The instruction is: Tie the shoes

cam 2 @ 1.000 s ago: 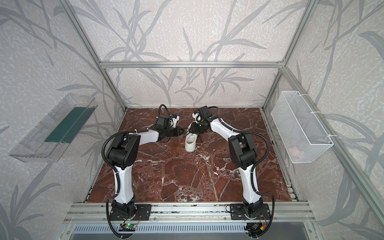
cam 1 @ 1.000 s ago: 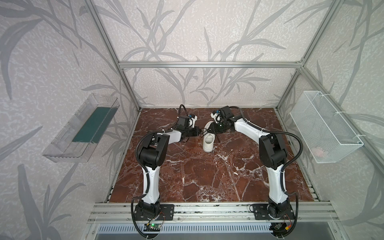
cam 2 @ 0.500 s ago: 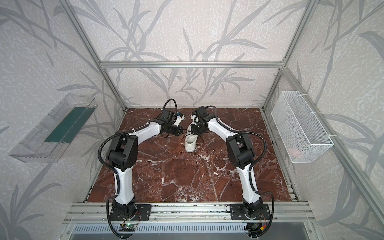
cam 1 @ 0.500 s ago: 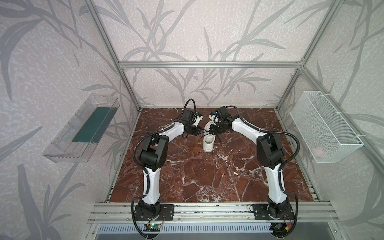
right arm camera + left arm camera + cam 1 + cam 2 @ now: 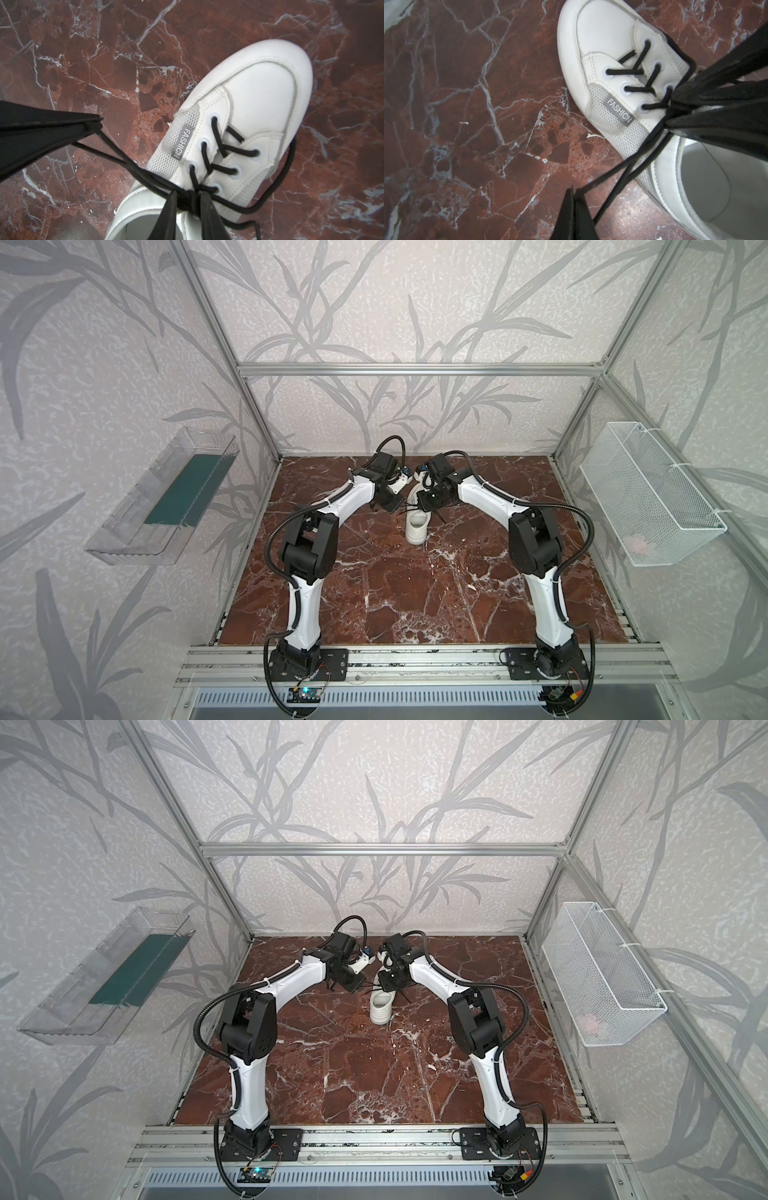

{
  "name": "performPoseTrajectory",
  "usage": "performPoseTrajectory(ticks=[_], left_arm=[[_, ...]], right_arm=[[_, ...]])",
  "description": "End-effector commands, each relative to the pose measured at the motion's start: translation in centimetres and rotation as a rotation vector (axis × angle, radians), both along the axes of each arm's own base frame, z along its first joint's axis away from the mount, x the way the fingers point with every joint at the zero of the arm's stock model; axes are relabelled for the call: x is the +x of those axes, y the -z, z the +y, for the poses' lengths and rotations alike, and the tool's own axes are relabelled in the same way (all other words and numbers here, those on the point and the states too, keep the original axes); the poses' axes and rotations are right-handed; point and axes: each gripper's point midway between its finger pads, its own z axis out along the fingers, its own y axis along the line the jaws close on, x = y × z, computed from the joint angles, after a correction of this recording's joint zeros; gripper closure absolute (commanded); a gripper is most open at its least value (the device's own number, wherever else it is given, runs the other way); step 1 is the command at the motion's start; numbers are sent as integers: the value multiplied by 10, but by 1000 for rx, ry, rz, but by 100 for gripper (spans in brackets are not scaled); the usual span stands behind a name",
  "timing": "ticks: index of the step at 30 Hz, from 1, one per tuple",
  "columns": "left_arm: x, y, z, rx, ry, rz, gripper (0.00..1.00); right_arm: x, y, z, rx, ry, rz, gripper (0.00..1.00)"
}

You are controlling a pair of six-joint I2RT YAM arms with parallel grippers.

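Currently, thin black laces (image 5: 631,164) of the white low-top sneaker (image 5: 417,526) are clamped by left gripper (image 5: 574,193) and right gripper (image 5: 188,202); knot-tightening judged underway, outward pull needed.

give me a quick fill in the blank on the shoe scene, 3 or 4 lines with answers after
1. The laces threaded through the sneaker are ____ in colour.
2. The grey tag on the sneaker's side reads ____.
3. The left gripper is shut on a strand of ____.
4. The sneaker stands on a red-brown ____ patterned tabletop.

Missing words: black; FASHICN; lace; marble
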Motion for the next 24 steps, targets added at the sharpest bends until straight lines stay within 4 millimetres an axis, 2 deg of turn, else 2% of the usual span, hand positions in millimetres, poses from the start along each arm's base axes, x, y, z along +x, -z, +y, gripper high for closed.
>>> performPoseTrajectory(ticks=[1, 9, 18, 21, 24], left_arm=[[-4, -10, 19, 153, 64, -24, 98], [0, -17, 28, 248, 90, -62, 99], [-3, -13, 24, 223, 99, -65, 98], [-3, -16, 14, 124, 85, -85, 89], [0, -22, 9, 44, 47, -110, 74]], right_arm=[[-7, 14, -7, -61, -1, 42, 78], [-7, 16, -8, -57, 9, 46, 79], [-9, 15, -4, -27, 1, 55, 79], [-9, 8, 2, 35, -2, 52, 76], [-9, -5, 5, 125, 16, 50, 64]])
